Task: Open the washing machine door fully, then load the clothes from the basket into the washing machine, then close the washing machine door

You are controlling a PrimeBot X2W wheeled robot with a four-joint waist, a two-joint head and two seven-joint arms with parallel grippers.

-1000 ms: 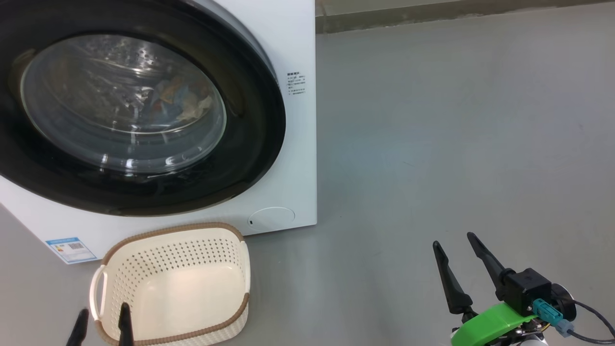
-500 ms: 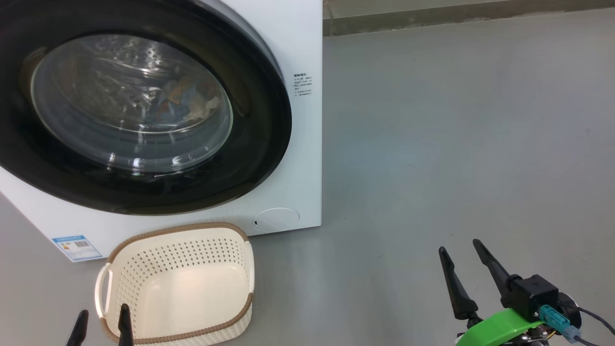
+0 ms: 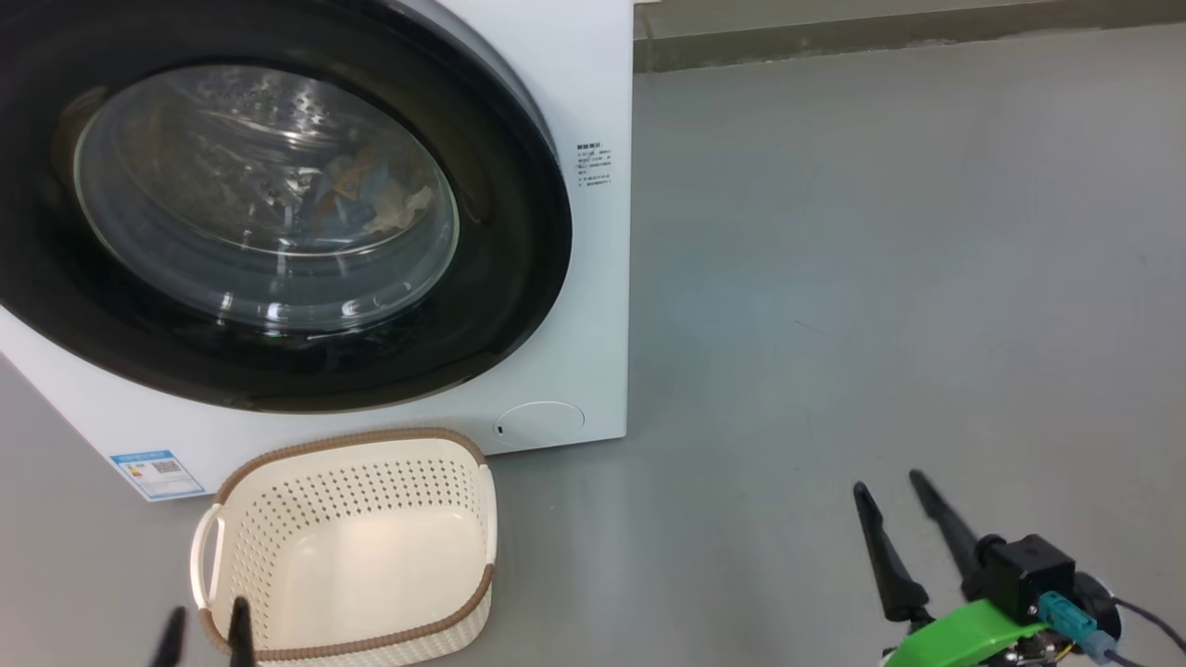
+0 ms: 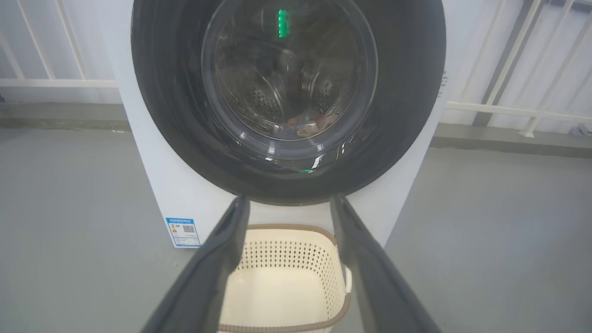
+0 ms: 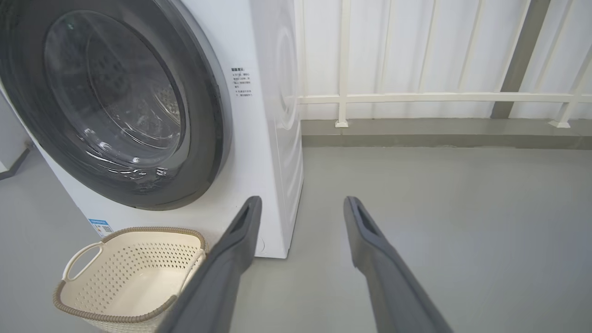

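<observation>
I see the washing machine door shut flat on the washing machine, glass facing me; the clothes lie behind it in the drum; the basket sits upright just before the machine, long axis along its front; left gripper and right gripper both spread, holding nothing.

Cannot see washing machine door whole: cropped at 9 and 12 o'clock. Cannot read print at its 3 o'clock, nor blue label at 7.
</observation>
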